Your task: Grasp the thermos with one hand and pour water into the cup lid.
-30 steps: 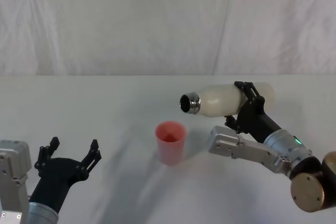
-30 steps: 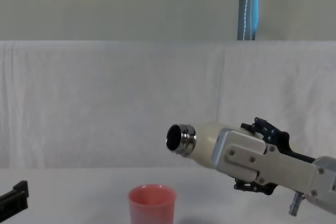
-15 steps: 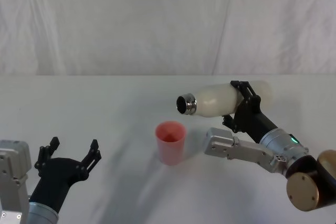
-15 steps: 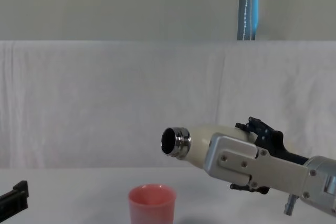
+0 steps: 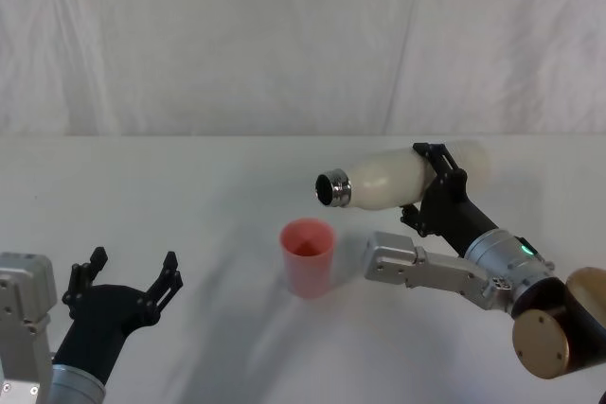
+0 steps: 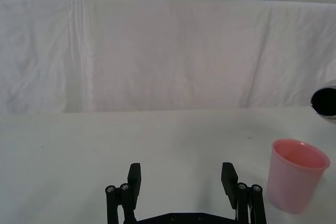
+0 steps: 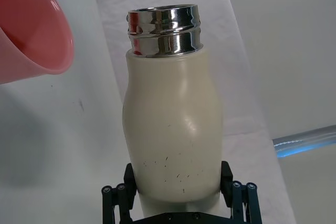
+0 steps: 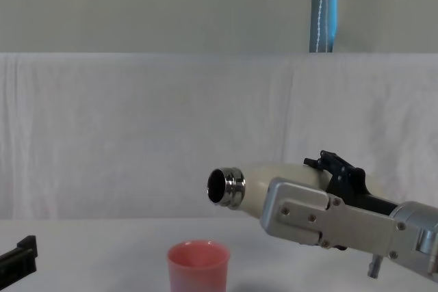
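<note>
while the thermos (image 5: pixel 398 177) is clamped sideways by the right gripper (image 5: pixel 434 186), its base is in view; left gripper (image 5: pixel 128 276) is spread; cup lid (image 5: pixel 308 256) is set on white table (image 5: pixel 189 196).

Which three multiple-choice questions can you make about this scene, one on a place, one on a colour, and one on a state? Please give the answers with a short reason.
1. Where is the neck of the thermos?
A. above and just right of the cup lid
B. inside the cup lid
C. flat on the table

2. What colour is the cup lid?
A. blue
B. pink
C. green

3. How is the left gripper?
A. shut on the cup lid
B. shut on the thermos
C. open, holding nothing

Answers:
1 A: the chest view shows the steel mouth in the air over the cup's right edge.
2 B: every view shows it pink.
3 C: its fingers are spread apart; the right gripper holds the thermos.
</note>
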Controlling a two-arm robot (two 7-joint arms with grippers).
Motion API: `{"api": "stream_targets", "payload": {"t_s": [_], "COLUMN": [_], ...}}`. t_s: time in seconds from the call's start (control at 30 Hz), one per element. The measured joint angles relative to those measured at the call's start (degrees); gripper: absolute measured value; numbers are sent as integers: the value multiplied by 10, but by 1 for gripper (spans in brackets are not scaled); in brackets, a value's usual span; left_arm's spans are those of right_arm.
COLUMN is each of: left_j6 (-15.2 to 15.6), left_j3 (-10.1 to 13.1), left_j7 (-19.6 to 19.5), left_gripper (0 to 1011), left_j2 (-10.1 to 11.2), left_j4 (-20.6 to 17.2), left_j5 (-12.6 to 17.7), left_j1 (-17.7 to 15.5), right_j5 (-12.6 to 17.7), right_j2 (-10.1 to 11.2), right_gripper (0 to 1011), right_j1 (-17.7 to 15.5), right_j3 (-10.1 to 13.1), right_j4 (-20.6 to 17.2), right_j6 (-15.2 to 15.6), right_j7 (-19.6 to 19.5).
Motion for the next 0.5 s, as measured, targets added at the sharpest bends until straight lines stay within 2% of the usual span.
{"api": "stream_targets", "payload": {"t_s": [0.5], "left_j6": [0], "left_j3": [0], "left_j7": [0], "left_gripper": [1001], "left_j2": [0], "left_j4": [0], "left_j5": [0], "left_j1": [0], "right_j5": [-18], "right_j2": [-1], "right_gripper": [959], "right_j1": [10], "right_j3": [-10], "right_j4": [9], "right_j6": [9], "right_j7": [-6]}}
